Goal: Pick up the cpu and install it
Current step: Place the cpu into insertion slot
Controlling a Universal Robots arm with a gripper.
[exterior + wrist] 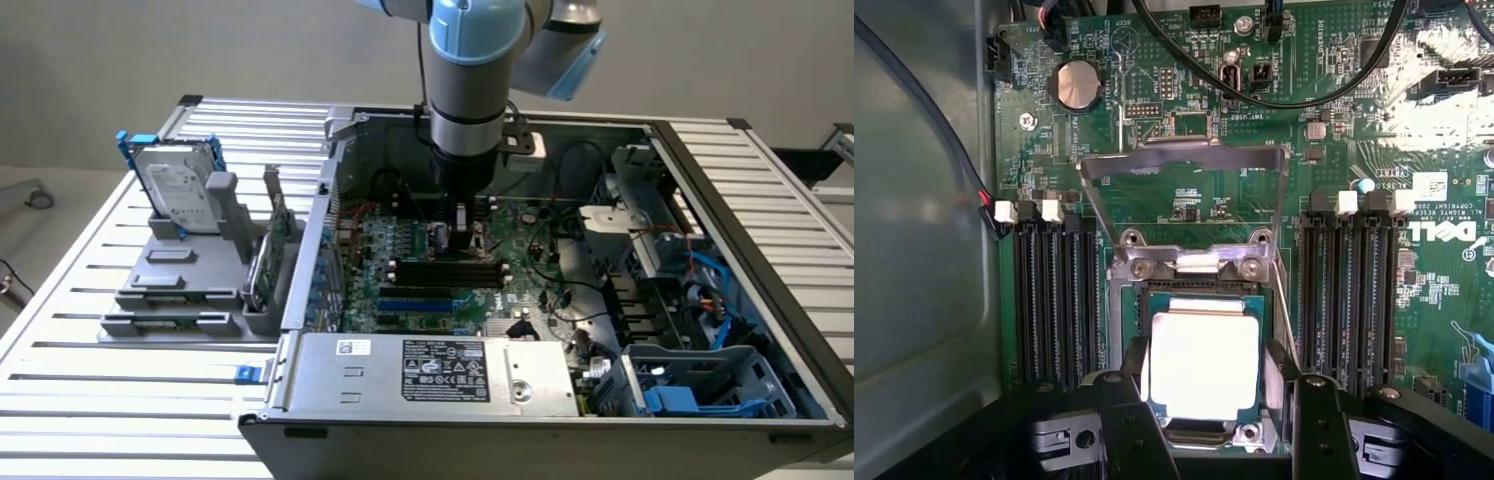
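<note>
The cpu (1204, 365), a small square chip with a pale silvery top on a green edge, lies between my two black fingers (1129, 405) in the wrist view. My gripper (1206, 400) is shut on it from both sides. The chip sits at the motherboard's socket (1122, 330), whose metal load plate (1184, 160) stands swung open beyond it. Whether the chip rests fully in the socket I cannot tell. In the exterior view my gripper (461, 238) reaches straight down into the open computer case (400, 395), low over the green motherboard (441, 290).
Black memory slots (1049, 300) flank the socket on both sides. Black cables (1274, 95) cross the board past the load plate. On the exterior view's left, a grey fixture (187, 285) holds a hard drive in a blue bracket (174, 180). Blue drive bays (707, 385) fill the case's right corner.
</note>
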